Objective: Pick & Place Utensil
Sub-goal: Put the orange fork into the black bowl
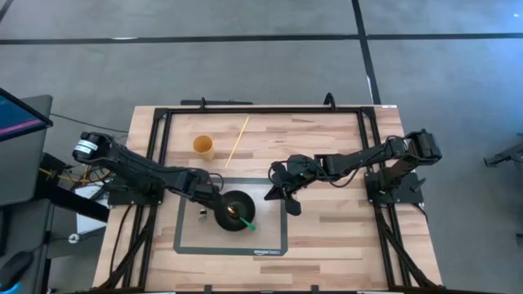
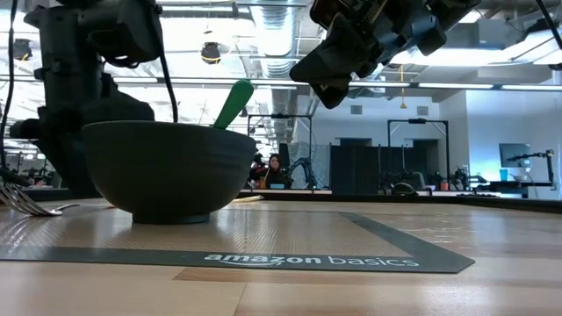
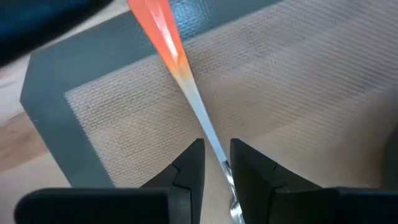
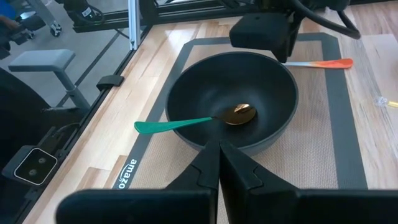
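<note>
A black bowl (image 1: 235, 211) (image 4: 231, 102) stands on the grey mat. In it lies a green-handled spoon (image 4: 186, 124), its gold head on the bowl's bottom and its handle (image 2: 233, 104) leaning over the rim. An orange-handled fork (image 3: 186, 81) (image 4: 323, 63) lies on the mat left of the bowl, tines (image 2: 26, 204) on the mat. My left gripper (image 3: 216, 163) (image 1: 212, 194) is low over the fork, open by a narrow gap, with a finger on either side of the metal neck. My right gripper (image 4: 219, 149) (image 1: 282, 194) hangs shut above the mat, right of the bowl.
A yellow cup (image 1: 203, 146) and a thin wooden stick (image 1: 237, 140) lie on the table's far part, off the mat. The black frame rail (image 1: 261, 109) runs around the table. Bare mat (image 1: 270, 233) shows right of the bowl. A person sits in the room behind (image 2: 275, 171).
</note>
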